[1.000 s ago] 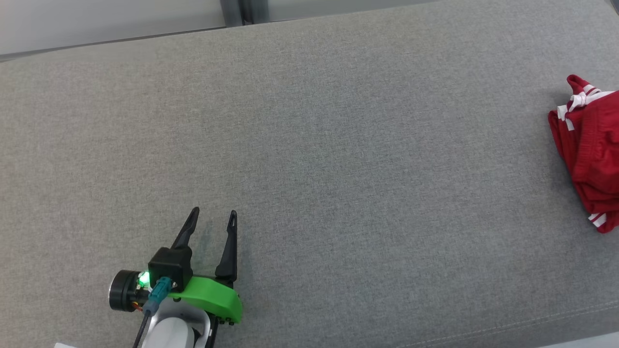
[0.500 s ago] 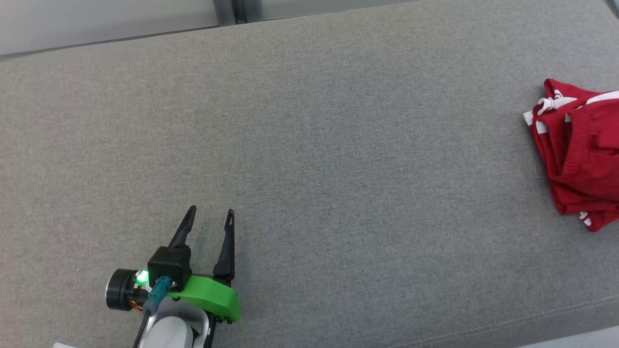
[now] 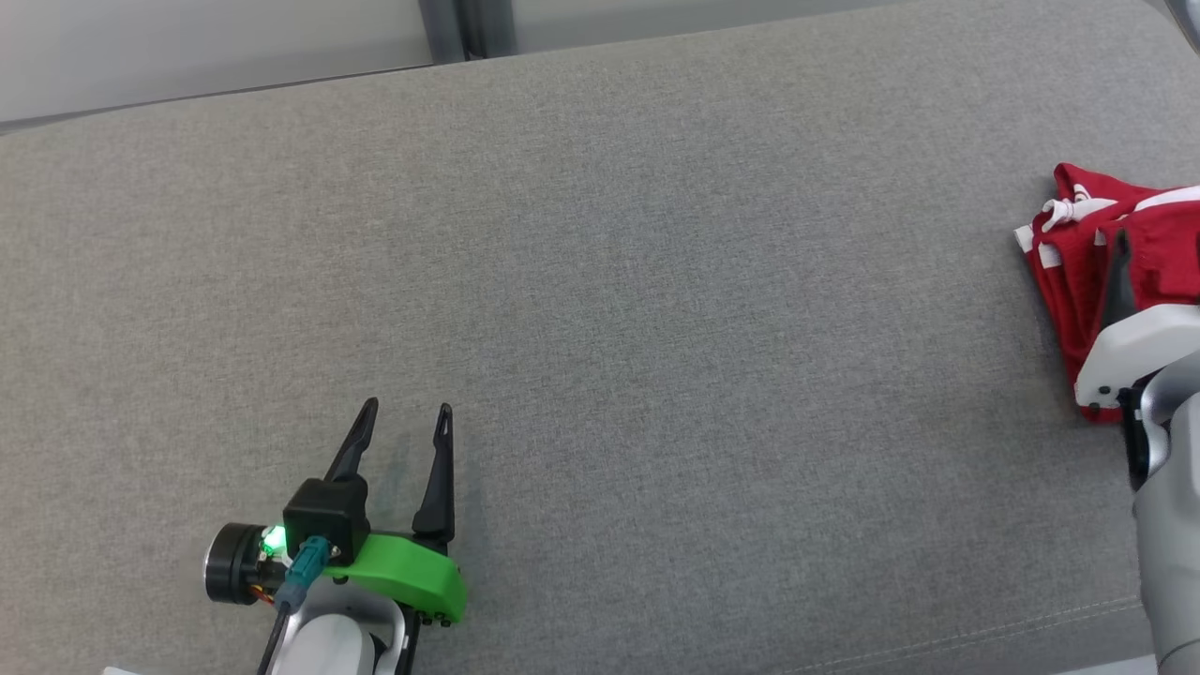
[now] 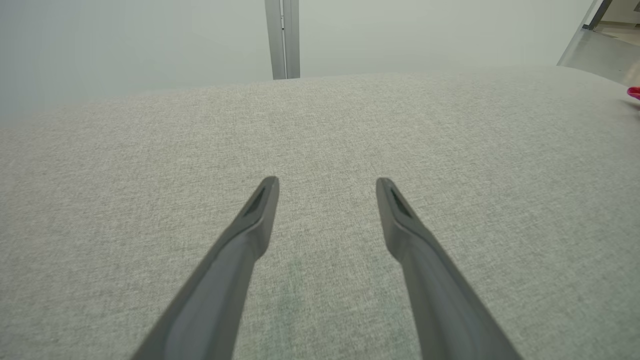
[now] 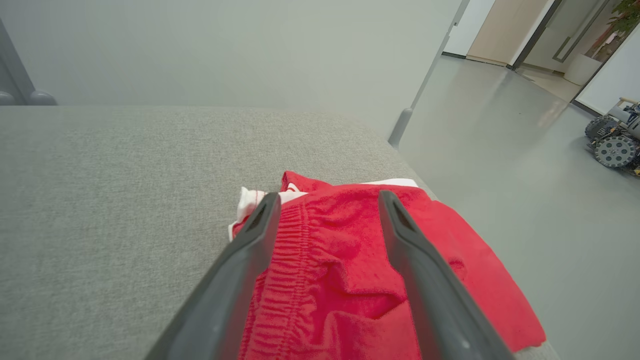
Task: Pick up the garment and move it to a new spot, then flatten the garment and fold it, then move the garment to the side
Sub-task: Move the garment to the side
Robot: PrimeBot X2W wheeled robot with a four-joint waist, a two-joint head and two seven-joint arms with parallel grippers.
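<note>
Nearest the robot, at the lower left of the head view, the left end effector (image 3: 410,409) is released, fingers spread over the bare grey surface (image 3: 656,328). Further out on the right, the right end effector (image 5: 329,196) is released too, its fingers spread astride the folded red garment (image 5: 345,260). The garment lies at the surface's right edge, long axis running near to far, white-trimmed end pointing away.
</note>
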